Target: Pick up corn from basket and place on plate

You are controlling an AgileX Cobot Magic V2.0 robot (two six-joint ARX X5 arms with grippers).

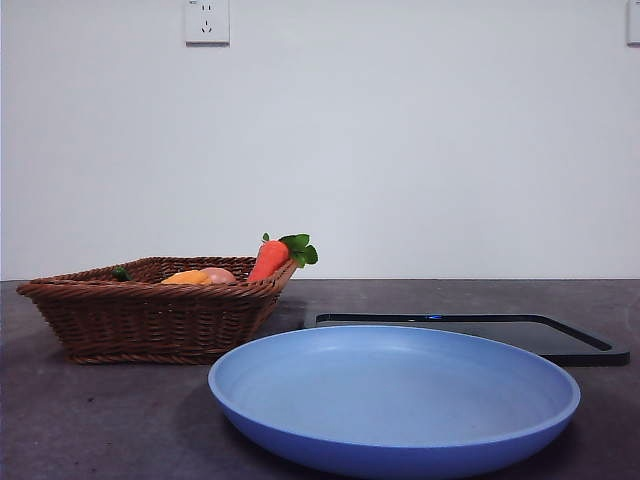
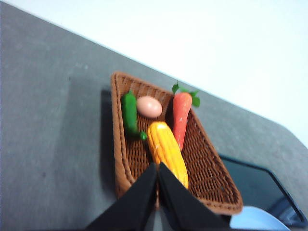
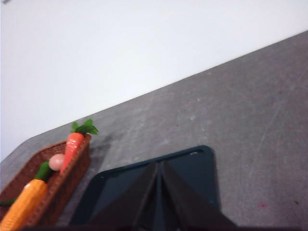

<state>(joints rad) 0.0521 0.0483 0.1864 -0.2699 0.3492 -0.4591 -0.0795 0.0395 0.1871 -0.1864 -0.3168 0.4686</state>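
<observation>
The corn (image 2: 167, 150) lies lengthwise in the brown wicker basket (image 2: 208, 187), between a carrot (image 2: 181, 118) and a green vegetable (image 2: 129, 113). In the front view the basket (image 1: 150, 318) stands at the left, with the corn's top (image 1: 187, 277) showing above its rim. The light-blue plate (image 1: 395, 400) sits near and large in front. My left gripper (image 2: 158, 166) is shut, in the air, well short of the basket and the corn. My right gripper (image 3: 158, 166) is shut in the air short of a black tray (image 3: 192, 168), well away from the basket (image 3: 57, 185).
A peach-coloured egg (image 2: 149, 107) lies in the basket by the green vegetable. The flat black tray (image 1: 480, 330) lies behind the plate to the right. A white wall with an outlet (image 1: 207, 21) backs the table. Neither arm shows in the front view.
</observation>
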